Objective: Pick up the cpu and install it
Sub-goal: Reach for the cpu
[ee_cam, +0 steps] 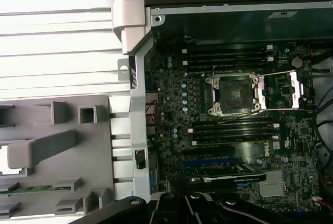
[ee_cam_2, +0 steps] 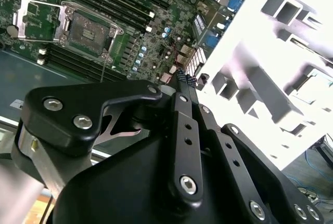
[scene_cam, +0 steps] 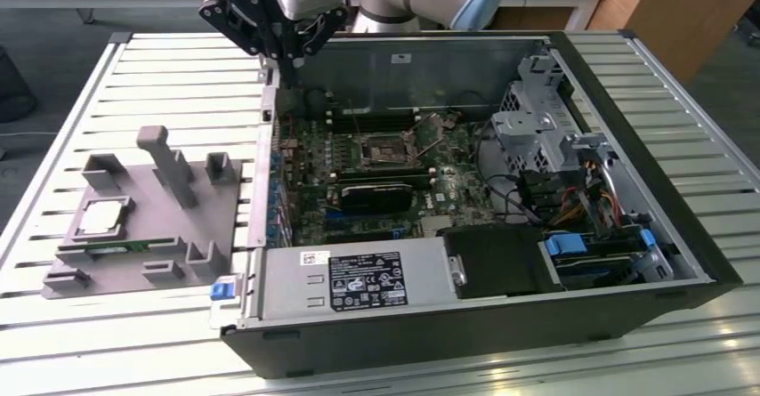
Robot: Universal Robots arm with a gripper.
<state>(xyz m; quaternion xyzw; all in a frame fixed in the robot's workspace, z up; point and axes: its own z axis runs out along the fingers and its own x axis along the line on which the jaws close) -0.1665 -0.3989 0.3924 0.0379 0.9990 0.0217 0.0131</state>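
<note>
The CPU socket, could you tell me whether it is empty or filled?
Empty: the socket shows a bare recess, its retaining frame swung open, and the cpu lies on the grey fixture.

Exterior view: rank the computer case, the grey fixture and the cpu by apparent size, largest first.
1. computer case
2. grey fixture
3. cpu, lying on the fixture
The differences are large, so nearness to the camera does not put the order in doubt.

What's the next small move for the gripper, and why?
Probably a shift toward the exterior view's left, over the fixture. The gripper hangs empty above the case wall, the cpu lies on the fixture, and the socket stands open with nothing in it.
</note>
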